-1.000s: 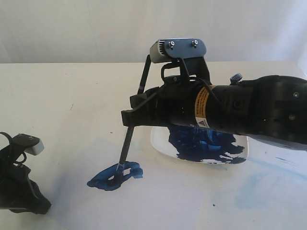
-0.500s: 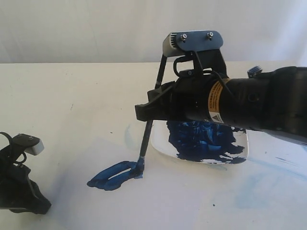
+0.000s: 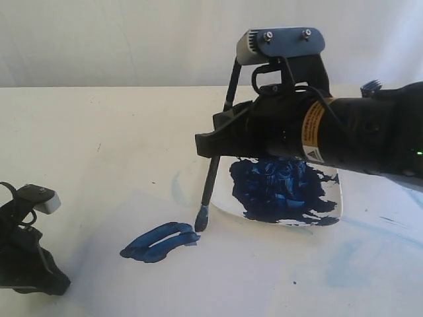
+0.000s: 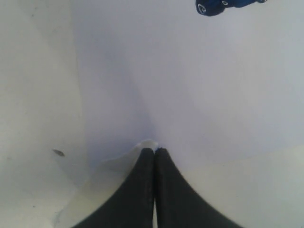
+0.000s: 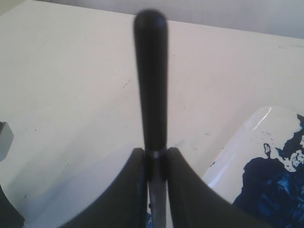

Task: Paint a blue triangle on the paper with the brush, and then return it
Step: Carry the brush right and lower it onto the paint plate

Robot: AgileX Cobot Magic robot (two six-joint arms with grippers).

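Our right hand [image 3: 215, 145] is clamped on the brush [image 3: 210, 185], its wet tip hanging below, just beside the blue triangle [image 3: 158, 242] on the paper [image 3: 231, 277]; we should lift clear before swinging away, avoiding smears.

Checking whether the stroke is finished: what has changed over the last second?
The right gripper, clamped on the brush, carried it rightward and up in the exterior view. The bristle tip left the blue triangle and now hangs just past its right end, near the plate. The triangle, the paper, the plate and the closed left gripper stayed put.
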